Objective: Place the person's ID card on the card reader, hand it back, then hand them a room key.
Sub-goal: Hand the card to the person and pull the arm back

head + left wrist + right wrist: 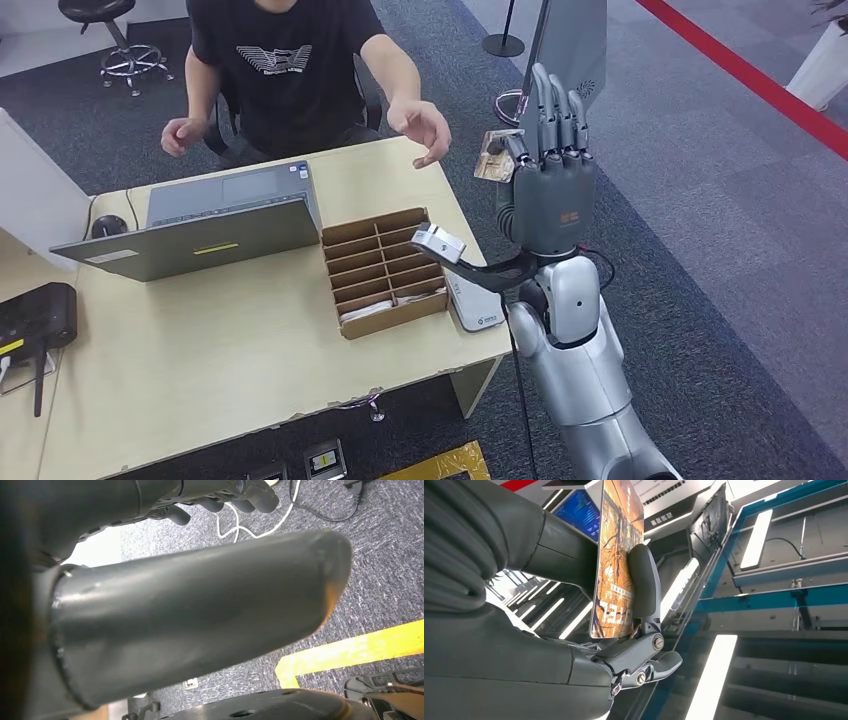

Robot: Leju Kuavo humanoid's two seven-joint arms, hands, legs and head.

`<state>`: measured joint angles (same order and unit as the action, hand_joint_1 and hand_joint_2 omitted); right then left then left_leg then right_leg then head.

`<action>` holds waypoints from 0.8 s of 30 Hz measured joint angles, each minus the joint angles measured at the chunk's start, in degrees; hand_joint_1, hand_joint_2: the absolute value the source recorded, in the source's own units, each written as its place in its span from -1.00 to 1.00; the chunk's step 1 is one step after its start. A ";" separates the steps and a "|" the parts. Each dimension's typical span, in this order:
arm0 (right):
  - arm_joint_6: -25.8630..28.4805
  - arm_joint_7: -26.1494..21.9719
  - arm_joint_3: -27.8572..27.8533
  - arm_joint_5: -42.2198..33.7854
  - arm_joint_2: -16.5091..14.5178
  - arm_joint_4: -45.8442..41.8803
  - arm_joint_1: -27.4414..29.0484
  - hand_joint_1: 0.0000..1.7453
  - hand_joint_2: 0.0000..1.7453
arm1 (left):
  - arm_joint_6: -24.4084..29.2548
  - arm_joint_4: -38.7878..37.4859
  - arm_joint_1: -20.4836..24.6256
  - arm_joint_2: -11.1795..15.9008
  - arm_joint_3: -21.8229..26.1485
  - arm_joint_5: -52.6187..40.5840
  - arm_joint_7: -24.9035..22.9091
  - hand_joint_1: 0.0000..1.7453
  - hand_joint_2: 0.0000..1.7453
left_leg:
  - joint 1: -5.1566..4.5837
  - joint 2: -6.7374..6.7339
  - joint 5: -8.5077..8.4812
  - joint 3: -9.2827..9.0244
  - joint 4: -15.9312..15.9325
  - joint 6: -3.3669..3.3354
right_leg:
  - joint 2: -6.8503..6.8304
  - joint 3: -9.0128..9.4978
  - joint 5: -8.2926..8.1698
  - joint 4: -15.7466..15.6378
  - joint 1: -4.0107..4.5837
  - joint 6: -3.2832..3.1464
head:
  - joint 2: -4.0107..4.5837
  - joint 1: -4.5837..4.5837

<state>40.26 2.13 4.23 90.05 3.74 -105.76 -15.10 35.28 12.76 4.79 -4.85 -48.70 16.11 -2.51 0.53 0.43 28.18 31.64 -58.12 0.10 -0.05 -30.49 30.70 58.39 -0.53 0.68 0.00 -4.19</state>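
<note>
My right hand (548, 170) is raised upright beyond the desk's right edge and pinches an orange-brown printed card (492, 158) between thumb and a finger. In the right wrist view the card (616, 560) stands on edge against a dark finger (644, 580). The seated person's open hand (422, 130) reaches toward the card and stops a short gap from it. A white card reader (478, 308) lies at the desk's right edge, below my forearm. My left hand (190, 610) hangs over the carpet and holds nothing, its fingers (235, 497) loosely extended.
A cardboard divider box (385, 272) sits mid-desk beside the reader. A grey laptop (200, 225) and a mouse (108, 225) lie at the far left. A black router (35, 320) is at the left edge. A stool (110, 30) and a post base (503, 45) stand on the carpet.
</note>
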 joint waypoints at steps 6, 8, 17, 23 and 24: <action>-0.19 2.69 0.24 0.04 -1.61 -0.02 -1.09 1.00 1.00 | -0.08 0.13 0.37 0.00 -0.36 0.32 0.00 -1.00 -1.00 | -0.04 0.01 0.00 0.03 0.00 0.00 | -0.01 -0.01 0.00 0.00 -0.02 0.00 | 0.00 0.01; -0.33 2.00 0.30 0.07 -2.39 0.18 -1.58 1.00 1.00 | -0.19 0.13 0.56 0.00 -0.46 0.12 0.00 -1.00 -1.00 | -0.03 0.01 0.00 0.03 0.00 0.00 | -0.01 -0.01 0.00 0.00 -0.01 0.00 | 0.00 0.01; -0.52 12.44 3.47 0.07 -2.37 4.98 -5.57 1.00 1.00 | 0.22 0.26 0.99 -0.22 -0.50 -0.61 0.00 -1.00 -1.00 | -0.02 -0.02 0.00 0.09 0.00 0.00 | -0.02 -0.06 0.00 0.01 -0.01 0.00 | 0.00 0.01; -0.52 27.13 10.24 0.09 0.99 9.38 -9.72 1.00 1.00 | 0.12 0.26 1.41 -0.36 -0.72 -0.82 -0.03 -1.00 -1.00 | -0.05 0.01 -0.04 0.13 0.00 -0.06 | -0.07 -0.07 -0.01 0.01 -0.03 0.00 | 0.00 0.01; -0.52 28.88 11.46 0.09 1.56 9.95 -10.32 1.00 1.00 | 0.07 0.26 1.47 -0.40 -0.85 -0.87 -0.08 -1.00 -1.00 | -0.05 0.01 -0.04 0.13 0.00 -0.06 | -0.07 -0.07 -0.01 0.01 -0.03 0.00 | 0.00 0.01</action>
<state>39.74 31.01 15.69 90.14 5.30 -95.82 -25.42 35.35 13.03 6.27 -5.25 -49.55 15.24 -2.59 0.49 0.44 28.14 31.77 -58.12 0.04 -0.12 -30.56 30.70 58.40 -0.56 0.69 0.00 -4.18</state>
